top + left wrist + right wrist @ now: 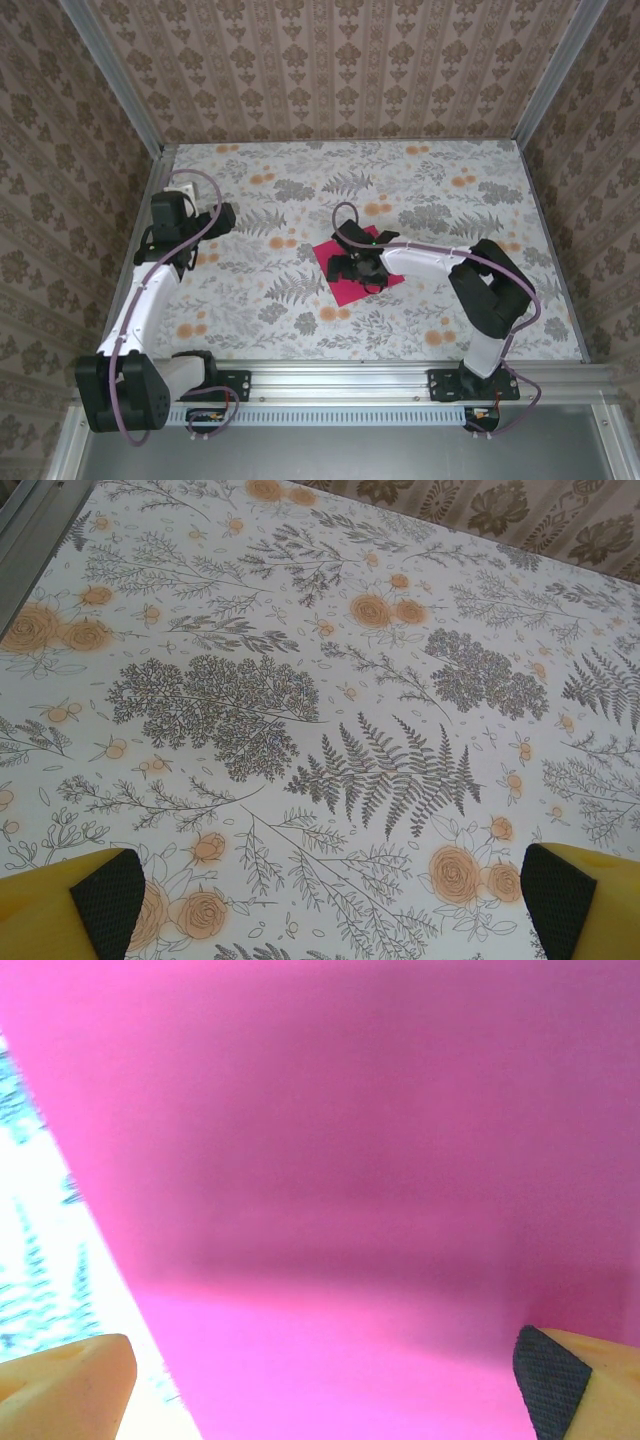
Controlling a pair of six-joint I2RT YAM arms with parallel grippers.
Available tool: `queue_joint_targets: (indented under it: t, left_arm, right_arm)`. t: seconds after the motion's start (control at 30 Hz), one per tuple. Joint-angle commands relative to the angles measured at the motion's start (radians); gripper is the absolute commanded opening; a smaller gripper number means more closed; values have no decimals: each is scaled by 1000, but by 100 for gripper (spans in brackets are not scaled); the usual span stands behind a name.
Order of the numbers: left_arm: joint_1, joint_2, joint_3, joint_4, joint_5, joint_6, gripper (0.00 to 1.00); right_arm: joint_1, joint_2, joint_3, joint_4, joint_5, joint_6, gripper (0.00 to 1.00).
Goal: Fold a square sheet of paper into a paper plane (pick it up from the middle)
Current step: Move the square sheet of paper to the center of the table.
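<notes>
Magenta sheet [345, 292], edges seemingly flat, table [300, 200] around

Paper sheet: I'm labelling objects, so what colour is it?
The sheet is plain magenta-pink, clearest in the right wrist view.

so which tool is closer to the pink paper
Right. The right tool is open directly above the square sheet of paper, close over it. The left tool is well off to the sheet's left, open above the flowered table.
</notes>
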Motion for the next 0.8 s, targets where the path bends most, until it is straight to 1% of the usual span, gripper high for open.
queue_joint_targets:
  t: [0.0, 0.1, 0.2, 0.37, 0.5, 0.63, 0.77]
  left_arm:
    - [-11, 0, 14, -32, -5, -3, 100]
    - [-18, -2, 17, -41, -13, -2, 100]
    - [-25, -3, 16, -41, -15, -2, 100]
    - [-30, -2, 19, -51, -20, 1, 100]
    - [-35, 0, 20, -58, -24, 1, 100]
    - [-38, 9, 26, -59, -17, 4, 100]
    - [-39, 18, 29, -61, -13, 6, 100]
  right_arm:
    - [-3, -19, 71, -105, 91, -57, 100]
    - [-6, -20, 107, -137, 140, -231, 100]
    - [-15, 26, 170, -211, 153, -375, 100]
    - [-37, 120, 263, -296, 106, -530, 100]
    - [-68, 183, 324, -346, 77, -556, 100]
    - [-91, 199, 344, -355, 75, -555, 100]
    - [-98, 228, 366, -374, 36, -552, 100]
